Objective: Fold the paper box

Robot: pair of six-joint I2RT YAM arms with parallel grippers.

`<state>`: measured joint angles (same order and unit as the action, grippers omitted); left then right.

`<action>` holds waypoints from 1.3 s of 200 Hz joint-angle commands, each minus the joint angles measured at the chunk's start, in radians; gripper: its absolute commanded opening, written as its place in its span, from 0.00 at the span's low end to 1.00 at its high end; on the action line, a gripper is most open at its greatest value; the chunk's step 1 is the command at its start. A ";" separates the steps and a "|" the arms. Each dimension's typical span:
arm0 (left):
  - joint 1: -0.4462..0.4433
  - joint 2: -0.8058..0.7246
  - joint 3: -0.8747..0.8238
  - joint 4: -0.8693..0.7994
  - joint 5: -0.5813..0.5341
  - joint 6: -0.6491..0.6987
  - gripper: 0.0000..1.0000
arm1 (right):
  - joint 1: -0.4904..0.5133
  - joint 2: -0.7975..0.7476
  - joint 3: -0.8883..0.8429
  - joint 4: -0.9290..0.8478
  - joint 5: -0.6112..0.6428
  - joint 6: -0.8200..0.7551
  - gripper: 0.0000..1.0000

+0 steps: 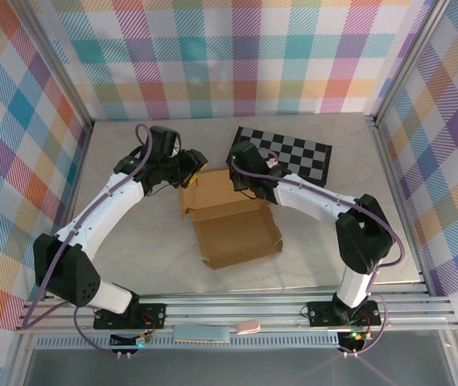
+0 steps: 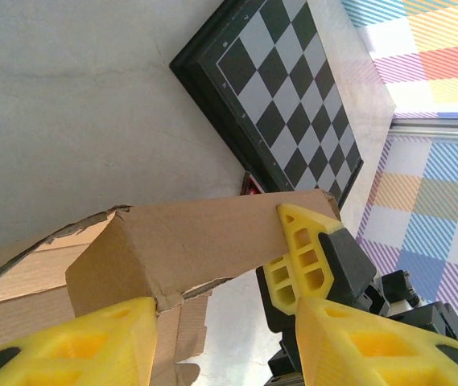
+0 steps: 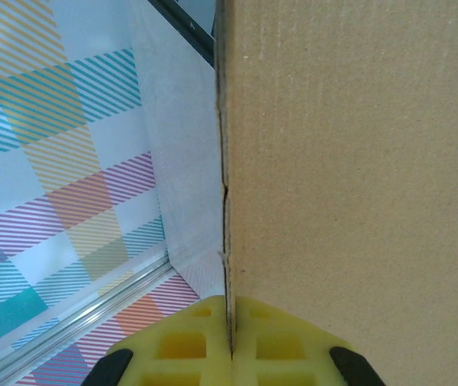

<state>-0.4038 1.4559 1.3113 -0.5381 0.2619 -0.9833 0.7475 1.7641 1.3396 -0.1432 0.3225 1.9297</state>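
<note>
Shows the paper box [image 1: 233, 229] on the table [image 1: 132, 241] between the arms, base flat, far flap raised. Pinches that flap's right end with the right gripper [image 3: 230, 342], pads pressed onto the cardboard, and holds the left gripper [image 2: 220, 346] spread by its left end, contact unclear. Farther back, has the checkered board [image 1: 293, 153] lying flat.

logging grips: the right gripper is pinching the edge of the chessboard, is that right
Not the chessboard: the right gripper is pinching the edge of a cardboard box panel, as the right wrist view shows.
</note>
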 commanded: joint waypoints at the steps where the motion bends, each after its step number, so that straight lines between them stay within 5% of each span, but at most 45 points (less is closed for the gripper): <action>1: -0.001 0.012 0.000 0.042 0.034 -0.017 0.48 | 0.006 -0.002 0.012 0.025 0.013 0.011 0.00; 63: 0.098 -0.099 0.063 -0.145 -0.051 0.187 0.51 | 0.004 -0.036 -0.067 0.119 0.021 -0.089 0.00; 115: 0.135 -0.339 -0.262 -0.054 -0.198 0.339 0.41 | 0.005 -0.079 -0.224 0.373 0.046 -0.202 0.00; 150: 0.162 -0.418 -0.446 0.083 -0.168 0.387 0.26 | 0.011 -0.046 -0.270 0.562 0.021 -0.235 0.00; 206: 0.192 -0.380 -0.536 0.242 -0.121 0.447 0.20 | 0.011 -0.085 -0.381 0.677 0.033 -0.275 0.00; 260: 0.202 -0.377 -0.679 0.411 0.026 0.671 0.12 | 0.009 -0.054 -0.466 0.817 0.006 -0.258 0.00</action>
<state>-0.2134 1.0874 0.7197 -0.2459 0.1818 -0.4580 0.7559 1.7061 0.8795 0.5625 0.3336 1.6814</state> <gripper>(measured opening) 0.125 0.047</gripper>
